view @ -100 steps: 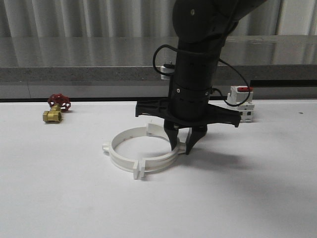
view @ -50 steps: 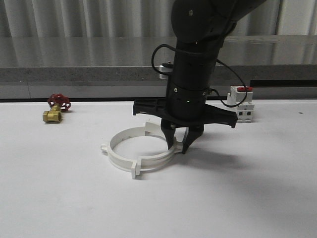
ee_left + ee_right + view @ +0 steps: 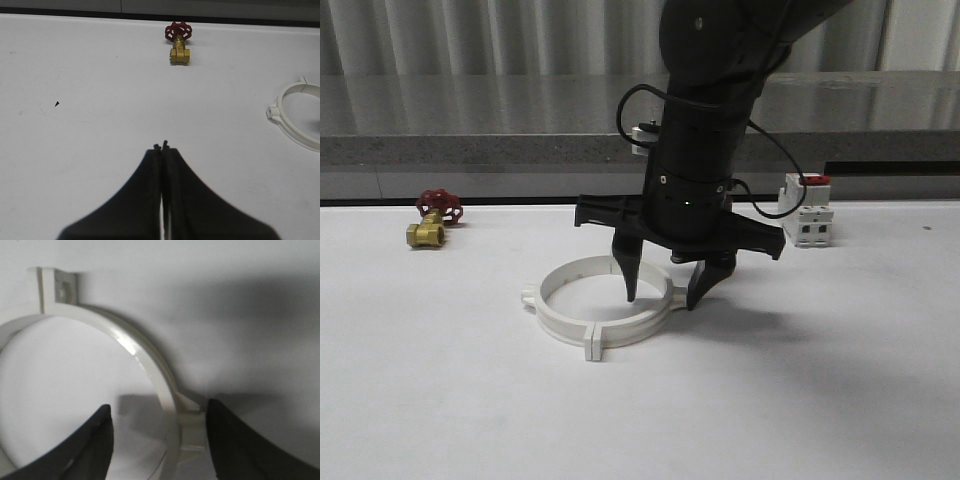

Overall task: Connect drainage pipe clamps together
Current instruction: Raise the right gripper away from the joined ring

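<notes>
White table (image 3: 440, 400) across the whole foreground, with a grey ledge and corrugated wall behind. Black right arm (image 3: 705, 130) coming straight down over the middle of it. Right hand (image 3: 662, 290) spread wide, gripping nothing: one finger (image 3: 628, 275) inside the ring, the other (image 3: 705, 282) outside it, the ring's right-hand wall between them; touching or not, cannot tell. Drainage pipe clamps (image 3: 595, 325) lying flat near the table's centre, two white half-rings closed into one ring, tabs meeting at the near side and at the back, a lone tab sticking out at the left and another at the right. From the right wrist, the ring wall (image 3: 145, 365) curving between the two dark fingers, a lone tab close by the outer one. Left hand (image 3: 163, 148) closed tight on nothing, high over bare table, well apart from the ring. White breaker with red top (image 3: 807, 208) at back right. Brass valve with red handwheel (image 3: 432, 218) at back left.
</notes>
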Tool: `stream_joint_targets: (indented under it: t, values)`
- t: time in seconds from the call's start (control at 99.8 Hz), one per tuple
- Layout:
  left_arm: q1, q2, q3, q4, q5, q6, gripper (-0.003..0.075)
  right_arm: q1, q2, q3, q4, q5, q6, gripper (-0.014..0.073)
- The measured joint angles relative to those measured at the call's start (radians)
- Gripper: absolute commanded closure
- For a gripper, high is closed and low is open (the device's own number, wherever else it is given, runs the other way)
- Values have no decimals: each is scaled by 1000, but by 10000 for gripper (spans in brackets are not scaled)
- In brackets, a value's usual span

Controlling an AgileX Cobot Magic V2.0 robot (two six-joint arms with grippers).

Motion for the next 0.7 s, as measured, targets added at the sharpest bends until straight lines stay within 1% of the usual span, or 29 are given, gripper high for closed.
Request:
stream_joint_targets:
  t: [0.19, 0.321, 0.591, 0.701]
  values:
    - [0, 0, 0, 0, 0, 0, 740, 0, -11, -11, -43, 37, 0, 153]
    - [0, 0, 0, 0, 0, 0, 740, 0, -76, -13, -108, 60, -2, 153]
    - [0, 0, 0, 0, 0, 0, 740, -3, -259, -9, -172, 112, -144, 153]
    - [0, 0, 0, 0, 0, 0, 740, -20, -346, 24, -207, 114, -167, 153]
